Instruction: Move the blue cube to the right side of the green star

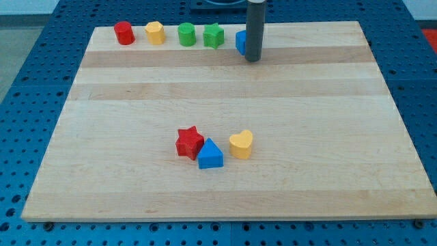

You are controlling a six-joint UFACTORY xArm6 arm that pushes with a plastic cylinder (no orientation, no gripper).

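Note:
The blue cube (240, 42) sits near the view's top, just right of the green star (213, 35), and is mostly hidden behind my rod. My tip (252, 59) rests on the board touching the cube's right side. A narrow gap separates the cube from the star.
A red cylinder (123, 33), a yellow block (155, 32) and a green cylinder (186, 34) line up left of the star along the top edge. Lower in the middle sit a red star (189, 143), a blue triangle (210, 155) and a yellow heart (241, 144). The wooden board (328, 137) lies on a blue pegboard.

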